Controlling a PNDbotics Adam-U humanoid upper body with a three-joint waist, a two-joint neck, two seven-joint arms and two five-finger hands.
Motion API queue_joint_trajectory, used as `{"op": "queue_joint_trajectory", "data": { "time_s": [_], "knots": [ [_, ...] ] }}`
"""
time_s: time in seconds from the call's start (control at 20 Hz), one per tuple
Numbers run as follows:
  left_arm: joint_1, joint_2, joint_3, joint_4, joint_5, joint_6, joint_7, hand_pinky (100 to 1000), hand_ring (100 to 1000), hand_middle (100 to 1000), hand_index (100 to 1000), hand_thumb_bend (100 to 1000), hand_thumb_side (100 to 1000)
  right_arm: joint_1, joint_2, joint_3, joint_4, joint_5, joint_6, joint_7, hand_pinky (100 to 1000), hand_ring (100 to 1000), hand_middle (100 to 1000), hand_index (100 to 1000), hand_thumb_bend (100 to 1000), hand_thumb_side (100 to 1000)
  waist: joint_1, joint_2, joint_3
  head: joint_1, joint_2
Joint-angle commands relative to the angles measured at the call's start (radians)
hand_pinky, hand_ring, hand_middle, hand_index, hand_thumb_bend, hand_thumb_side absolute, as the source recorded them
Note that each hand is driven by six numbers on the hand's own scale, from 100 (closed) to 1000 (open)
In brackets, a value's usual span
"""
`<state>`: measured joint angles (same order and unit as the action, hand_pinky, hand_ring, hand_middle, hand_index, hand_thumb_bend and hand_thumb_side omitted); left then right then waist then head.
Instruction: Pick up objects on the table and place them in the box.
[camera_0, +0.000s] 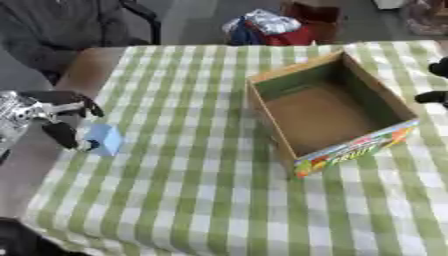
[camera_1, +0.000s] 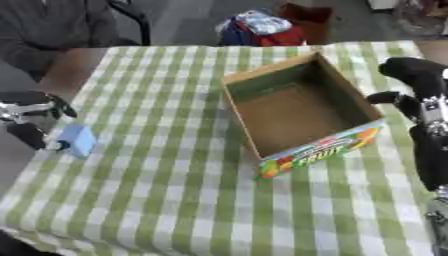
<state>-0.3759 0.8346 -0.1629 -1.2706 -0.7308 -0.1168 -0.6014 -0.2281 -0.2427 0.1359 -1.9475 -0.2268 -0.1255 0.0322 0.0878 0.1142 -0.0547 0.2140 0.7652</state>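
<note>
A small light blue block (camera_0: 106, 139) stands on the green checked tablecloth (camera_0: 192, 190) close to its left edge. My left hand (camera_0: 59, 119) is right beside it on its left. The dark thumb reaches down to the block's left face and the fingers arch above it without closing round it. An open cardboard box (camera_1: 289, 117) with a colourful fruit print on its front wall sits at centre right, and I see nothing inside it. My right hand (camera_1: 418, 87) hovers just right of the box, fingers relaxed, holding nothing.
The cloth ends short of the table's left edge, just beyond the block. Past the far edge, a pile of clothes (camera_0: 267, 27) and a red-brown box (camera_0: 312, 17) sit on the floor. A person in grey (camera_0: 52, 30) sits at the far left corner.
</note>
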Motion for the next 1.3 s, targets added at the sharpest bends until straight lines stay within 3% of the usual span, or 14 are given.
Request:
{"op": "queue_joint_trajectory", "data": {
  "time_s": [0.05,0.4,0.45,0.5,0.75,1.0,1.3],
  "knots": [
    [-0.016,0.019,-0.003,0.008,-0.014,-0.018,-0.007,794,807,814,876,328,318,-0.011,-0.01,-0.002,-0.013,0.0,-0.002,0.003,610,822,722,721,100,550,-0.002,-0.009,-0.001,0.001,0.005],
    [-0.016,0.012,0.0,0.006,-0.008,-0.022,-0.026,771,752,705,767,225,275,-0.013,-0.011,-0.002,-0.013,0.0,-0.002,0.004,610,822,722,721,100,549,-0.001,-0.009,0.0,-0.001,0.005],
    [-0.017,0.012,0.006,-0.004,-0.005,-0.018,-0.017,752,708,637,710,100,369,-0.012,-0.011,-0.002,-0.013,0.0,-0.002,0.004,610,822,722,721,100,551,-0.001,-0.009,0.001,-0.002,0.005],
    [-0.017,0.013,0.013,-0.018,-0.003,-0.012,-0.006,750,704,629,706,184,270,-0.012,-0.012,-0.003,-0.013,0.0,-0.002,0.003,611,822,722,721,100,549,-0.001,-0.009,0.001,-0.003,0.005],
    [-0.058,0.027,0.027,-0.157,0.007,0.002,0.026,747,691,607,690,162,275,-0.012,-0.012,-0.002,-0.013,0.0,-0.001,0.004,611,822,722,721,100,549,-0.001,-0.011,0.004,-0.005,0.005],
    [-0.185,-0.005,0.0,-0.265,0.048,0.007,0.021,744,683,603,688,150,284,-0.011,-0.011,0.002,-0.013,-0.003,-0.001,0.008,611,823,722,721,100,548,-0.003,-0.016,0.001,-0.002,0.005],
    [-0.421,-0.185,-0.079,-0.198,0.021,-0.03,0.028,742,682,606,692,145,291,-0.01,-0.006,0.006,-0.013,-0.008,0.001,0.012,611,823,722,721,100,548,-0.009,-0.021,-0.015,0.004,0.005]
  ]
}}
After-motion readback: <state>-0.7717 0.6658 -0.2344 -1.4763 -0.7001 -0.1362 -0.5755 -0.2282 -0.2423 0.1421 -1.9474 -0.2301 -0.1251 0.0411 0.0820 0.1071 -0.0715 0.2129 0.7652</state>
